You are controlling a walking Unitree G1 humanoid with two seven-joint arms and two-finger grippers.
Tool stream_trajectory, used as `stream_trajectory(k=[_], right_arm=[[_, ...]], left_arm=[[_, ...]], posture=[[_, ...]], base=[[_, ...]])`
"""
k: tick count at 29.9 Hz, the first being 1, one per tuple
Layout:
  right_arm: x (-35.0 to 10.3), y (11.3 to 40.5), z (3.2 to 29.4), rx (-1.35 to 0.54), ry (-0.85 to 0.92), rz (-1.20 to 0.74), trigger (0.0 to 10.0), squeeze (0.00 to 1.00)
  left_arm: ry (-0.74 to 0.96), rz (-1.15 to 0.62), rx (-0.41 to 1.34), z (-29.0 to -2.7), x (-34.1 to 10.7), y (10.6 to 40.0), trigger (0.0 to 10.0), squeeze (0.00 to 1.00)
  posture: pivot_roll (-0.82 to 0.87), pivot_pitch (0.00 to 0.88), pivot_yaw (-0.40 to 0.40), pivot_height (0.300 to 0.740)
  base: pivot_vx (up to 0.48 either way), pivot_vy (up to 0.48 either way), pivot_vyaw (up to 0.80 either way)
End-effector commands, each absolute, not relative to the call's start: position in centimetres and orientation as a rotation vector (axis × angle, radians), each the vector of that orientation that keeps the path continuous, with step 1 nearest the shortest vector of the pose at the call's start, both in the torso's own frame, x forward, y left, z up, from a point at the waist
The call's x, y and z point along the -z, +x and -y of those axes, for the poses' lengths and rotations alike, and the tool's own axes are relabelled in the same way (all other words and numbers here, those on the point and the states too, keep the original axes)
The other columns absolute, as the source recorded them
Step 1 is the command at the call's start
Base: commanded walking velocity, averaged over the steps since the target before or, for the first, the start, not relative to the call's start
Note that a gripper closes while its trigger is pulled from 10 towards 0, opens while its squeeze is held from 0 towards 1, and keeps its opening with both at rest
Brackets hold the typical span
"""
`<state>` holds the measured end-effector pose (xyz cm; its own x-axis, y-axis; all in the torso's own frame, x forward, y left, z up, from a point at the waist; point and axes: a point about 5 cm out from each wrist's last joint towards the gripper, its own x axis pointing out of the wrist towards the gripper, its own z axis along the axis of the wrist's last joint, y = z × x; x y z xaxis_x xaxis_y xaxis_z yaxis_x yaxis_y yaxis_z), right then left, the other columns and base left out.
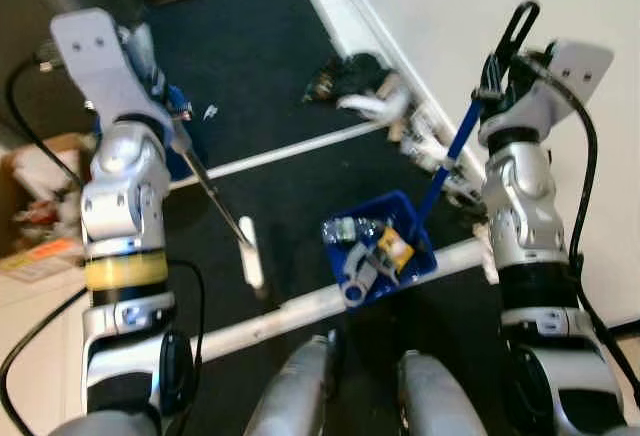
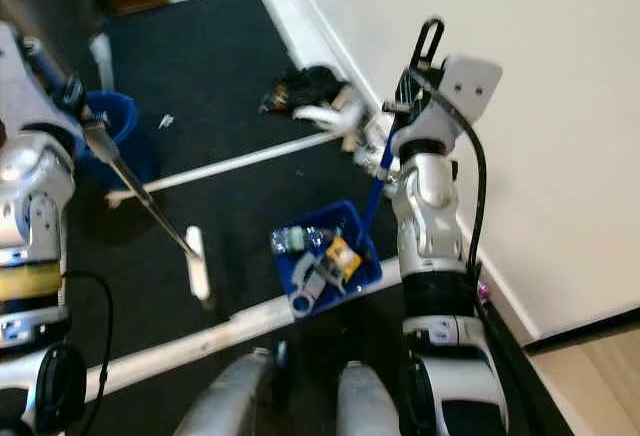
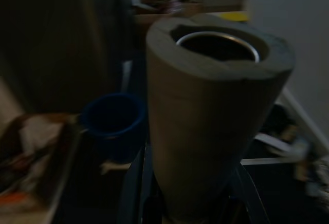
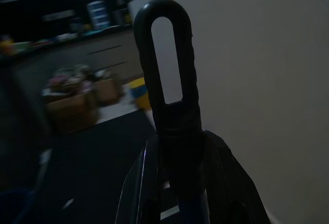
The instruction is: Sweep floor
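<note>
Left pincer grips the broom, its head on the black floor, while right pincer clamps the blue dustpan handle, pan already loaded, both tools set to gather the debris by the wall.

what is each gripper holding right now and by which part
The left gripper grips the broom near the top of its handle. The right gripper grips the blue dustpan high on its long handle, just below the black hanging loop.
</note>
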<state>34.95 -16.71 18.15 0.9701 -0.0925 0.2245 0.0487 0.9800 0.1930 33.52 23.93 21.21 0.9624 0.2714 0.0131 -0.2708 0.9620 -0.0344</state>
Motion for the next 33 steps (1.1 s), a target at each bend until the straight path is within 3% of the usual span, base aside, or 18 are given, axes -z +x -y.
stream_trajectory(k=[1, 21, 33], right_arm=[[-19.09, 34.99, 16.70, 0.069, 0.211, 0.284, 10.0, 0.00], [-18.95, 35.05, 16.72, 0.068, 0.208, 0.275, 10.0, 0.00], [-18.58, 35.10, 16.64, 0.062, 0.200, 0.254, 10.0, 0.00]], left_arm=[[-0.003, 0.040, -0.292, -24.31, -21.79, 33.23, 10.0, 0.00], [-0.007, 0.022, -0.314, -24.36, -21.47, 33.14, 10.0, 0.00], [-0.007, 0.015, -0.328, -24.59, -21.17, 33.24, 10.0, 0.00]], posture=[[-0.02, 0.063, 0.075, 0.740], [-0.02, 0.072, 0.072, 0.740], [-0.02, 0.074, 0.067, 0.740]], base=[[0.000, 0.000, 0.80], [0.000, 0.000, 0.80], [0.000, 0.000, 0.08]])
